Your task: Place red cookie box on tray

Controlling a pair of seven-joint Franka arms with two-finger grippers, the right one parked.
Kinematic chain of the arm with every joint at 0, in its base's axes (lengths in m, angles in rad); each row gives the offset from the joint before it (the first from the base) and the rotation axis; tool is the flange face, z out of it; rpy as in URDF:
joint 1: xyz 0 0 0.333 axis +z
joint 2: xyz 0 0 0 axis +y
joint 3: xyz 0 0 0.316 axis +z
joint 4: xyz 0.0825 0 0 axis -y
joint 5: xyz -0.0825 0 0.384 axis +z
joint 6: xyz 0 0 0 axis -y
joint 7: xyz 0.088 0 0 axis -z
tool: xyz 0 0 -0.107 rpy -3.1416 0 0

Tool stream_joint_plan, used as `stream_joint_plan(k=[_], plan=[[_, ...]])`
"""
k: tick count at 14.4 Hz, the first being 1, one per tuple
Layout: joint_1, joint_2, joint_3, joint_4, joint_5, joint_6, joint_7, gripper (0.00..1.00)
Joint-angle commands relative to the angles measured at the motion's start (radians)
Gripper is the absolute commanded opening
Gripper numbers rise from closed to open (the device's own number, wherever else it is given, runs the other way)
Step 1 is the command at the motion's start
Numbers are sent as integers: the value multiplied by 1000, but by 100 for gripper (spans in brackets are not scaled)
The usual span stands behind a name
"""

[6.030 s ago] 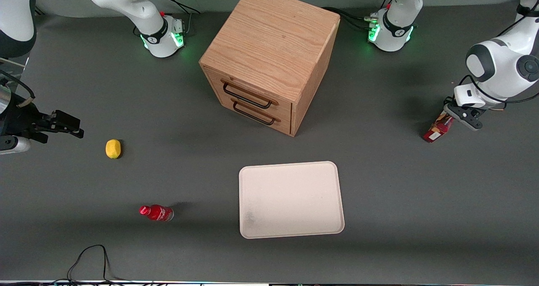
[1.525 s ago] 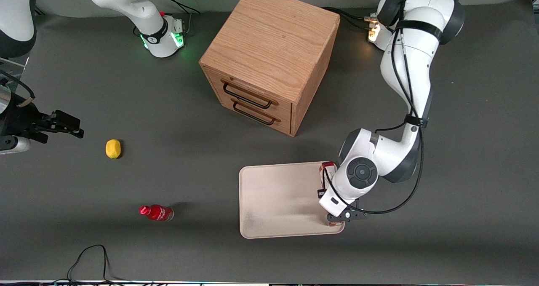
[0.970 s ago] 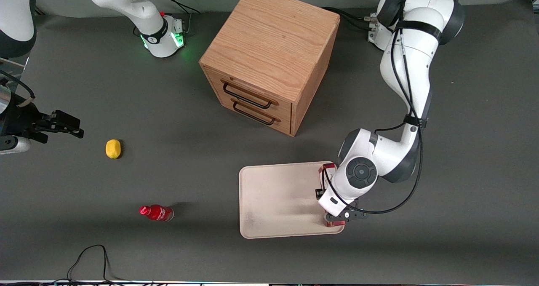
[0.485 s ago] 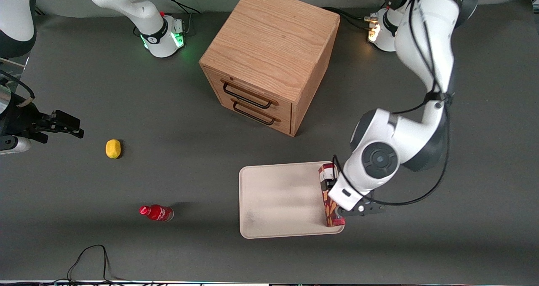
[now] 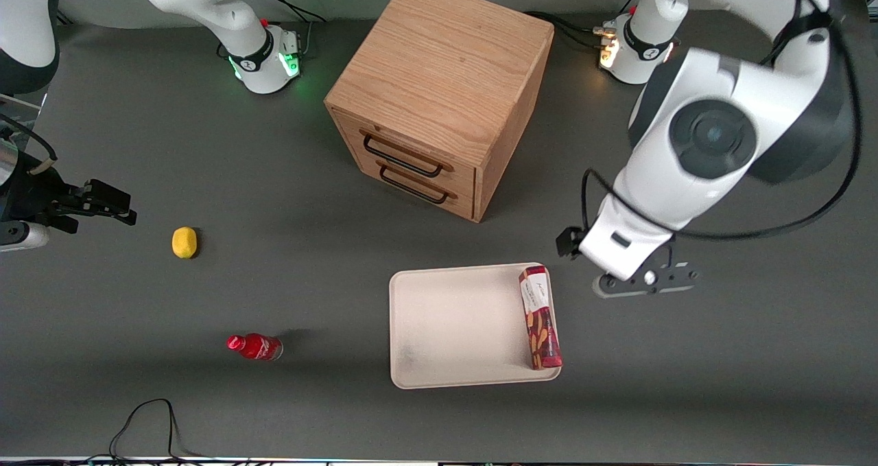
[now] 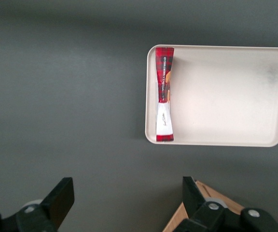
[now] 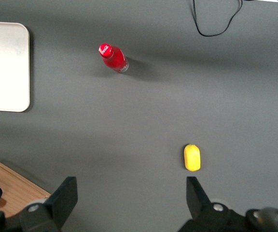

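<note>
The large flat cream-white rectangular tray (image 5: 459,325) rests on the dark grey table (image 5: 686,383). The long slim red cookie box (image 5: 540,317) lies flat inside the tray, along the short rim at the working arm's end. The left gripper (image 6: 124,205) hangs above the table, fingers spread apart, empty.

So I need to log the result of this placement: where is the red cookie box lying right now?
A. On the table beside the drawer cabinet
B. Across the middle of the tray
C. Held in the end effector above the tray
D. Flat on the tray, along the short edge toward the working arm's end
D: the red cookie box lies flat on the tray along that edge, while the open end effector hangs empty above.
</note>
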Motion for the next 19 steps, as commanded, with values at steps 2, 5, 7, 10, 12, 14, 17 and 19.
stream_joint_plan(k=[2, 5, 7, 10, 12, 14, 17, 19], plan=[[59, -147, -5, -120, 6, -39, 24, 100], [163, -282, -7, -269, 5, -24, 199, 100], [231, -349, -7, -332, 3, -1, 277, 100], [300, -431, -5, -442, 3, 59, 406, 100], [325, -474, -2, -521, 3, 114, 429, 100], [320, -476, 28, -525, 3, 111, 498, 100], [320, -472, 77, -525, -3, 114, 560, 100], [323, -466, 77, -512, -7, 111, 549, 100]])
